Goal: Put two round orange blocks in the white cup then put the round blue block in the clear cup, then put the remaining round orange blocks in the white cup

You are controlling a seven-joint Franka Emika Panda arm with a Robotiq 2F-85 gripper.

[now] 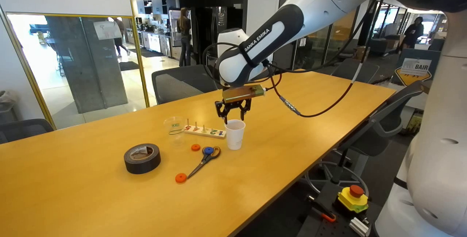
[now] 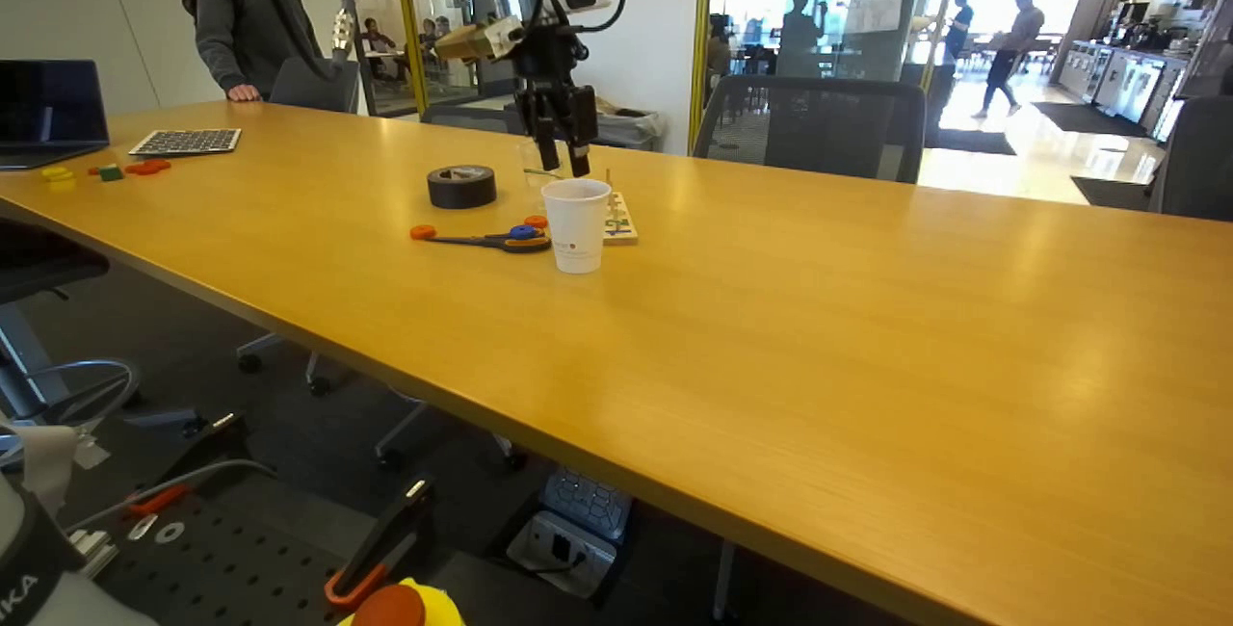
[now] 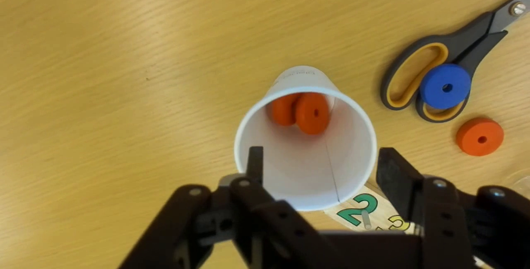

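Observation:
The white cup stands upright on the table, also in the other views. Two round orange blocks lie inside it. My gripper is open and empty at the cup's mouth; in the wrist view its fingers are wide apart; contact with the rim cannot be told. The round blue block lies on the scissor handles. An orange block lies near the handles, another at the scissor tip. The clear cup stands upright behind them, partly hidden in an exterior view.
Black-handled scissors lie in front of the white cup. A black tape roll lies beside them. A wooden number board with upright pegs lies close behind the white cup. A laptop and small coloured pieces are farther along the table.

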